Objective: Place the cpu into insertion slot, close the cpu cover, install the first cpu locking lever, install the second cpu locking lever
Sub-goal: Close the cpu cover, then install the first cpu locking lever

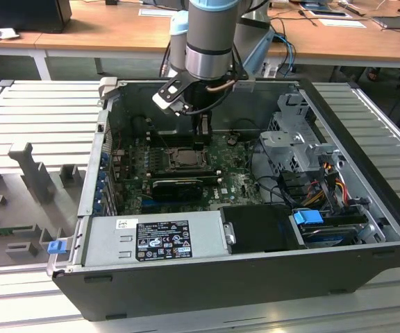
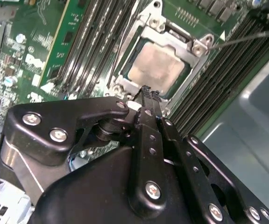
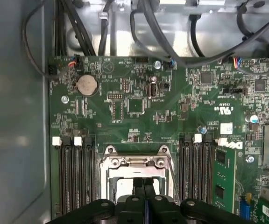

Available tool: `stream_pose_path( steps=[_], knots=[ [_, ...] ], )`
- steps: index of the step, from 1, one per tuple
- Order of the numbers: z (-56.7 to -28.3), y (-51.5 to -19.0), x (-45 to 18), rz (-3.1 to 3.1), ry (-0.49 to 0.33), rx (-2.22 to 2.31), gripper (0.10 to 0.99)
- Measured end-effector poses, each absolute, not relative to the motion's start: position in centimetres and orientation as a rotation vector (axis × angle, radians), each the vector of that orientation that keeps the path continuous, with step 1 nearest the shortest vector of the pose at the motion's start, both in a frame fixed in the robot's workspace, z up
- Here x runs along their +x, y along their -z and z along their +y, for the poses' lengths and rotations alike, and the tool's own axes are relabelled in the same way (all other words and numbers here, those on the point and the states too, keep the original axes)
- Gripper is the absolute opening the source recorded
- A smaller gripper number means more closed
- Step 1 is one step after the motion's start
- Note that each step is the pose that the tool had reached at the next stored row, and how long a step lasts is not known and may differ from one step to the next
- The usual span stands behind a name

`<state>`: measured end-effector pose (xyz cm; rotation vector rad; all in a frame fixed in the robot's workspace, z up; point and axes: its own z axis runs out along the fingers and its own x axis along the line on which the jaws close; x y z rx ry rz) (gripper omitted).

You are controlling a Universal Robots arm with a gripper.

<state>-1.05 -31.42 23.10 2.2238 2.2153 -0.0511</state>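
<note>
The gripper (image 2: 146, 93) hangs low inside the case (image 1: 207, 288), fingers pressed together with nothing visible between them. Just beyond and below its tips the cpu (image 2: 155, 65) sits in the slot (image 1: 184, 156). It lies flat, dull metal top up, and being square it has no long axis. The cover (image 2: 172, 38) appears to lie down around it, framing the top. A thin wire lever (image 2: 246, 38) runs out from a socket corner, off to one side of the tips, slanting across the memory slots (image 2: 218, 88). The cpu is likely light, rigid and delicate underneath, so it is best handled by its edges. The cover looks like stiff sheet metal. The lever is probably springy and best pressed near its free end.
</note>
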Motion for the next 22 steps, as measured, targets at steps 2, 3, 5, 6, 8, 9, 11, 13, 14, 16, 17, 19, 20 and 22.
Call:
stream_pose_path(
  steps=[2, 3, 5, 6, 8, 9, 11, 13, 14, 16, 17, 19, 20, 22],
  knots=[
    [-31.5, -22.8, -1.5, 2.220, 0.050, 2.220, 0.106],
    [-31.5, -22.8, -1.7, 2.221, 0.051, 2.219, 0.106],
    [-31.5, -22.8, -2.4, 2.221, 0.050, 2.219, 0.106],
    [-31.5, -22.8, -2.6, 2.221, 0.050, 2.219, 0.106],
    [-31.5, -22.8, -2.9, 2.221, 0.050, 2.218, 0.106],
    [-31.5, -22.8, -3.1, 2.221, 0.051, 2.218, 0.106],
    [-31.5, -22.8, -3.1, 2.221, 0.050, 2.218, 0.106],
    [-31.5, -22.8, -3.2, 2.221, 0.050, 2.218, 0.106],
    [-31.5, -22.8, -3.3, 2.221, 0.050, 2.218, 0.106],
    [-31.5, -22.8, -3.3, 2.222, 0.051, 2.218, 0.106],
    [-31.5, -22.9, -3.3, 2.222, 0.051, 2.218, 0.106],
    [-31.5, -23.0, -3.3, 2.221, 0.050, 2.218, 0.106],
    [-31.5, -23.0, -3.3, 2.221, 0.050, 2.218, 0.106],
    [-31.5, -23.1, -3.3, 2.222, 0.050, 2.218, 0.106]
  ],
)
